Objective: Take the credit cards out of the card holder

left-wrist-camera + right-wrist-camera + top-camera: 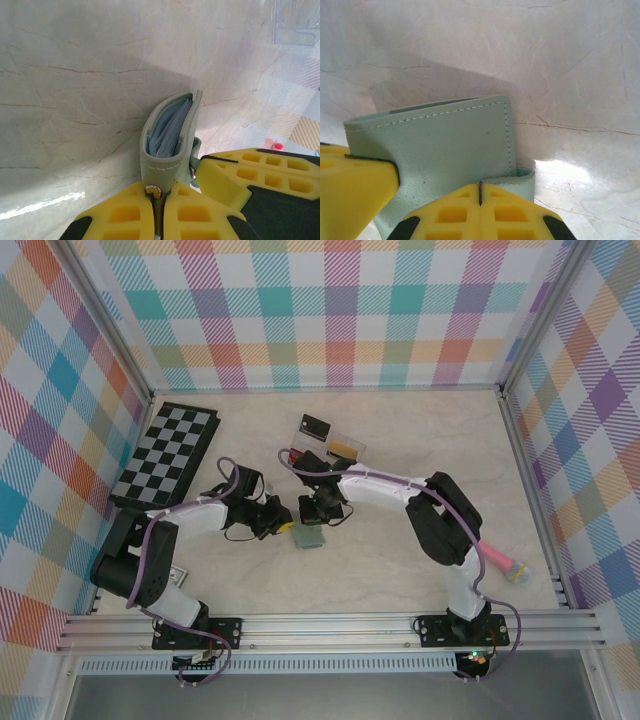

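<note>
Grey-green card holder [310,537] near the middle of the marbled surface [400,570], gripped from both sides. The left arm's fingers [132,202] are pressed together on its snap tab, and the fold gapes slightly to show pale blue plastic sleeves. The right arm's fingers [462,202] are closed tight, pinching a narrow flap at its lower edge. Whether it touches the surface cannot be told.

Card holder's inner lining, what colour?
Green lining, inside the grey-green card holder; clearest in the left wrist view.

Left tool [159,192] and right tool [480,186] both clamped tight, tips just beside each other.
</note>
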Motion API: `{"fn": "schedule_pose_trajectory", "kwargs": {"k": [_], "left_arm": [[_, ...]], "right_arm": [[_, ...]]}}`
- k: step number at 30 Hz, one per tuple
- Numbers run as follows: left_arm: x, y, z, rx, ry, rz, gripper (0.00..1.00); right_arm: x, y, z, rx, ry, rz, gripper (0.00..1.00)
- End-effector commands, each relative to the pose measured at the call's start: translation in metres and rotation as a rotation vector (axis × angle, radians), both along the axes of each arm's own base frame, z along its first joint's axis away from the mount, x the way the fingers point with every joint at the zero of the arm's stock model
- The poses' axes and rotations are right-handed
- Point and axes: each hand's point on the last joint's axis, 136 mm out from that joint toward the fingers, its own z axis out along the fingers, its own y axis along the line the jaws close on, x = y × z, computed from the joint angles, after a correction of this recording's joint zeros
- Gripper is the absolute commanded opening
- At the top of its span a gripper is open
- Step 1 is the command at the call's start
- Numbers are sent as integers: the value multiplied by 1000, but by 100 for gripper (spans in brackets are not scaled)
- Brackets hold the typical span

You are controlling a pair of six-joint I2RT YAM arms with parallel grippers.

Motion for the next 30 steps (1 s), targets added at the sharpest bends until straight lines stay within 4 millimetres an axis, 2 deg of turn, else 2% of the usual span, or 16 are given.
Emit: {"fn": "schedule_pose_trajectory", "kwargs": {"k": [1, 6, 22, 28, 30], "left_arm": [[-14, 12, -8, 73, 42, 7, 0], [-14, 12, -12, 73, 46, 6, 0], [-13, 12, -12, 74, 43, 13, 0], [-8, 5, -5, 53, 25, -33, 0], [-6, 3, -1, 54, 15, -50, 0]], "right_arm": [[2, -62, -18, -211, 6, -141, 0], [3, -83, -19, -275, -6, -201, 0], [-1, -110, -24, -387, -14, -254, 0], [8, -86, 10, -211, -66, -215, 0], [8, -77, 15, -169, -57, -187, 26]]}}
